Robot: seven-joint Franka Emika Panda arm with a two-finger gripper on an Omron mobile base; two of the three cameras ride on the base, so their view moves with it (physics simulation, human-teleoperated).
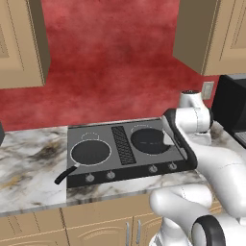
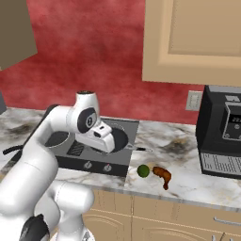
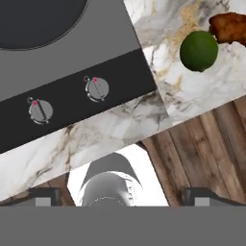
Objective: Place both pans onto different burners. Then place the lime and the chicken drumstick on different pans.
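Here the claw hangs above the front edge of the marble counter, its two dark fingertips spread wide apart with nothing between them. Straight below it in the hand view lie the counter's lip and the wooden floor.

Just beyond the claw runs the cooktop's black front strip with two round knobs. Off to one side of the claw, past the cooktop's corner, the lime sits on the marble, and the chicken drumstick lies right against it on its far side. In the right base view the lime and drumstick rest side by side near the counter's front edge, beside the cooktop.

Farther on, past the knobs, the dark curve of a pan shows on the grey cooktop. From the left base view, one pan sits on the front left burner with its long black handle reaching over the cooktop's left edge, and the second pan sits on the right burner, partly behind the arm. Beyond stands the red wall.
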